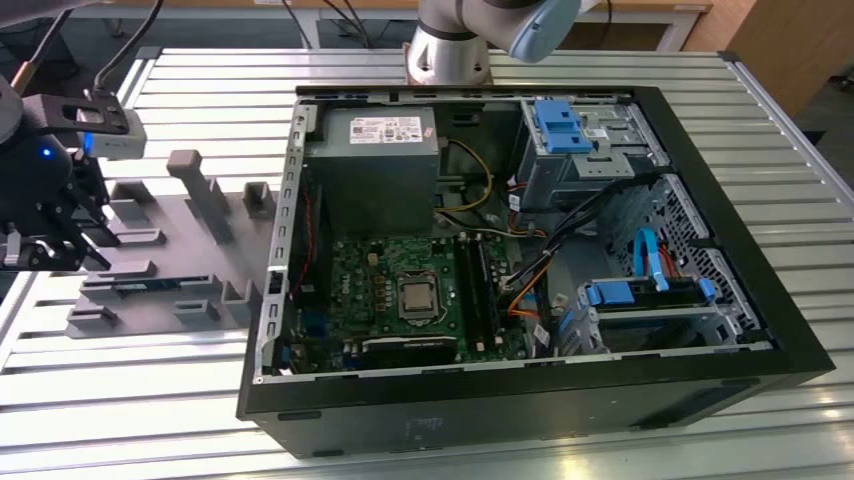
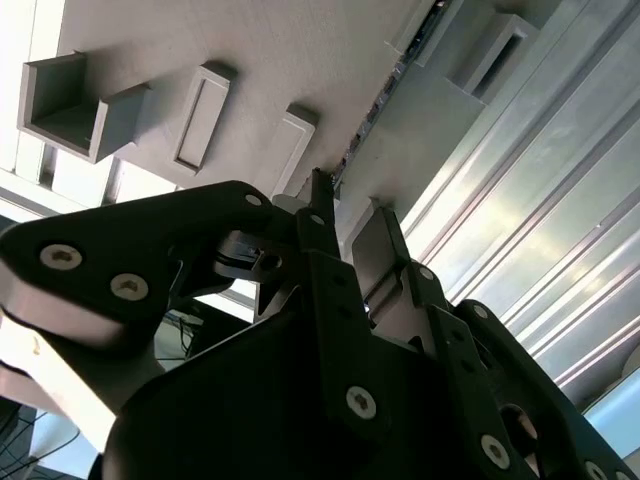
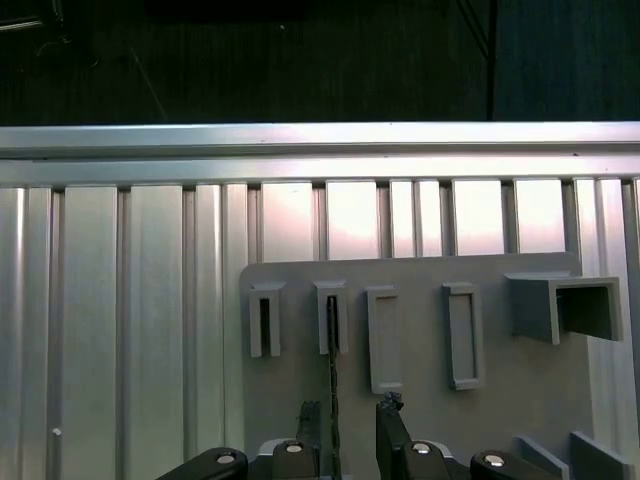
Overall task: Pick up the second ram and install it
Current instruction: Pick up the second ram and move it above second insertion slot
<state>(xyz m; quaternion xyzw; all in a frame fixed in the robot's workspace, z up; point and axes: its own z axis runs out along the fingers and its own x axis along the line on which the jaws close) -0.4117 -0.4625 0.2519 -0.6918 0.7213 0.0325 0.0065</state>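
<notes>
One spread claw (image 3: 349,404) straddles the second ram (image 3: 331,350), edge-up, lengthwise in fixture (image 3: 420,410).

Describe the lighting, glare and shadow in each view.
Exterior view: the table slats glare white, while the computer case interior sits in shadow. Second wrist view: the end effector is dark against bright streaks on the slats. First wrist view: a bright reflection bands the slats above the grey fixture, with darkness beyond; the second ram shows as a thin dark line.
</notes>
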